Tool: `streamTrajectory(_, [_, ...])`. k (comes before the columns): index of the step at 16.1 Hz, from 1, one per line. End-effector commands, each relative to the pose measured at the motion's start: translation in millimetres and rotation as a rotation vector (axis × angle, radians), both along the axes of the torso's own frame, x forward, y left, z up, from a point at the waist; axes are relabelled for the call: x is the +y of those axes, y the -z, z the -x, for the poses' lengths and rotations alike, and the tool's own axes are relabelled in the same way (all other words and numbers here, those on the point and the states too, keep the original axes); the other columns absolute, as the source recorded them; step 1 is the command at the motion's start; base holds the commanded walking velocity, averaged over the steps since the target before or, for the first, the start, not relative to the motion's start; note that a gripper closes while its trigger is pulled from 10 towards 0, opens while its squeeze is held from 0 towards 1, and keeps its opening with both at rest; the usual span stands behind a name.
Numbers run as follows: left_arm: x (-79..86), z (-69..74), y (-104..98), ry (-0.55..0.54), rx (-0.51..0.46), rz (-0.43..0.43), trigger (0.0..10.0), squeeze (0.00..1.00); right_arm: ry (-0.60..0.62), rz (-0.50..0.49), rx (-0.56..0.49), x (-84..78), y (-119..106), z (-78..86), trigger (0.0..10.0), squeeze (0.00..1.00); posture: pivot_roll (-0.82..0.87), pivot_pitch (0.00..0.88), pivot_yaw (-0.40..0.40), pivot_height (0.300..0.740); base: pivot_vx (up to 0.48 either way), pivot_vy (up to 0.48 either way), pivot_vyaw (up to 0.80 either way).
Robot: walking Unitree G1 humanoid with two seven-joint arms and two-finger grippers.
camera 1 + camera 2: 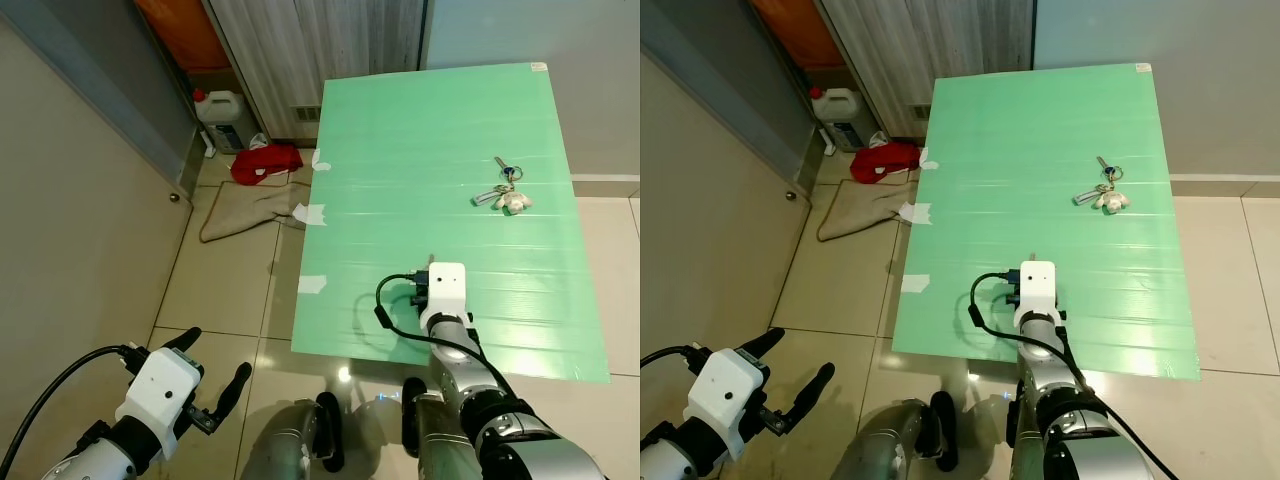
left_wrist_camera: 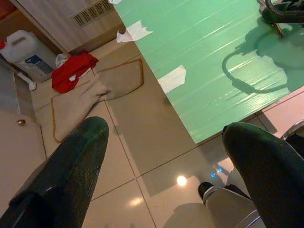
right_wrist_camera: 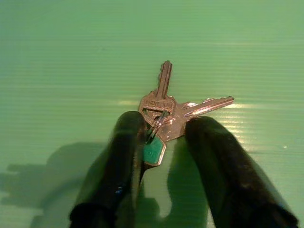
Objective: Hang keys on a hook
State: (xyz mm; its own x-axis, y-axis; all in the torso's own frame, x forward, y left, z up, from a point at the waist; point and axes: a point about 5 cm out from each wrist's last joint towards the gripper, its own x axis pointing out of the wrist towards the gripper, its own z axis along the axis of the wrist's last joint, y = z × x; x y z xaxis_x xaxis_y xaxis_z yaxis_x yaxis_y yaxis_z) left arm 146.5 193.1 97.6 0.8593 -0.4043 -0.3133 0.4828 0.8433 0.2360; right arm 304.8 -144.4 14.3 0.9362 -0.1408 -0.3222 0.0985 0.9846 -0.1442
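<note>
A robot looks down at a green table [image 1: 400,150] standing on a tiled floor [image 1: 220,290]. Its right hand [image 3: 161,137] reaches out over the near part of the table. In the right wrist view, its two black fingers [image 3: 118,156] sit either side of a small bunch of keys [image 3: 171,111], apparently pinching the bunch at the ring end where a green tag [image 3: 153,151] hangs. Two metal key blades fan out beyond the fingertips, just above or touching the green surface; which one cannot be told. A black cable [image 1: 385,305] loops from the wrist.

The keys appear light, rigid and smooth, so they may slip or swing loosely on their ring. The ring looks like the best place to grip, leaving a loop free for a hook. No hook can be seen.

A second bunch of keys [image 1: 503,190], with a pale fob, lies well apart on the far right of the table.

The left hand [image 1: 205,385] hangs high over the floor, fingers wide apart and empty.

Left of the table, on the floor, lie a beige mat [image 1: 250,210], a red cloth [image 1: 265,163] and a white plastic jug [image 1: 222,118]. Strips of white tape [image 1: 312,213] mark the table's left edge. Nothing stands between the right hand and its keys
</note>
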Motion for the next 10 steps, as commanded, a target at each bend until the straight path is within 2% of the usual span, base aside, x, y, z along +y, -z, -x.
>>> streamTrajectory(1, [4.3, 4.2, -1.1, -0.014, 0.011, -0.019, 10.0, 0.00, -0.026, -0.005, 0.035, 6.5, 10.6, 10.2, 0.0, 0.00, 0.17, 0.336, 0.205, 0.740, 0.000, 0.000, 0.00])
streamTrajectory(10, [3.8, 3.0, 0.4, -0.020, 0.006, -0.020, 10.0, 0.00, -0.042, 0.012, 0.015, 5.7, 12.2, 14.8, 0.0, 0.00, 0.16, 0.334, 0.196, 0.740, 0.000, 0.000, 0.00])
